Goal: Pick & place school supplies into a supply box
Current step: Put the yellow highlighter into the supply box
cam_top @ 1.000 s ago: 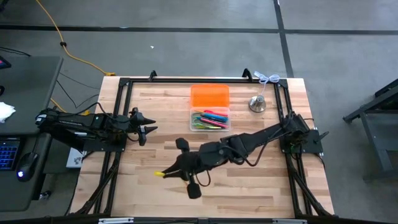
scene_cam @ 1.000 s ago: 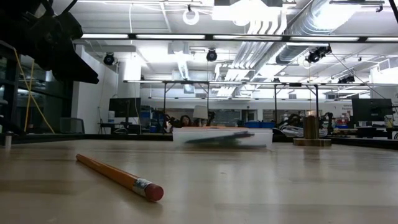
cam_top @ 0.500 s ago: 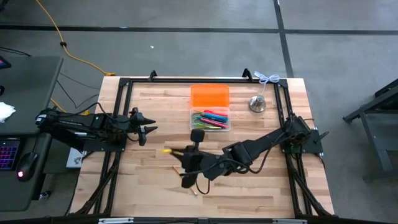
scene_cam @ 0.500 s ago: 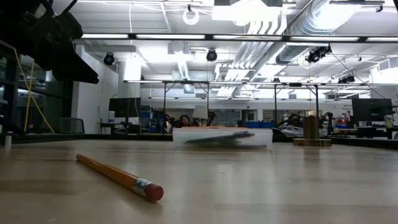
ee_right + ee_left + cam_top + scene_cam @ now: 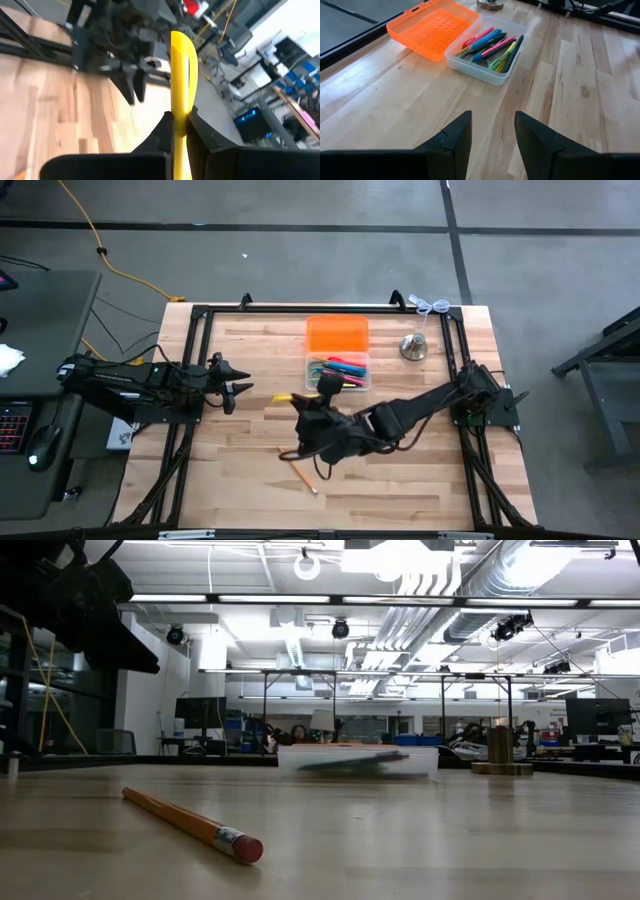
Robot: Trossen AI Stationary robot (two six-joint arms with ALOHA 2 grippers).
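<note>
The clear supply box (image 5: 337, 372) stands at the far middle of the table with several coloured pens in it (image 5: 492, 47). Its orange lid (image 5: 337, 335) lies flat just beyond it. My right gripper (image 5: 303, 404) hovers near the box's near left corner, shut on a yellow pen (image 5: 181, 65). A wooden pencil (image 5: 300, 475) lies flat on the table, nearer the front edge (image 5: 190, 823). My left gripper (image 5: 240, 387) waits open at the table's left, its fingers (image 5: 455, 137) pointing toward the box. My right gripper pinches the yellow pen's shaft (image 5: 178, 131) between its two fingers. The pen runs along the fingers and sticks out past their tips. Its free end (image 5: 282, 397) points toward the table's left. The pen is lifted clear of the table.
A silver bell-shaped object (image 5: 413, 347) stands right of the lid, near the far right corner. A black frame (image 5: 200, 315) runs along the table's edges. Bare wood lies between the box and my left gripper.
My right gripper has swung from the near left of the table toward the far edge and the box, rolling its wrist. The yellow pen went with it, clear of the table. The wooden pencil stayed where it lay.
</note>
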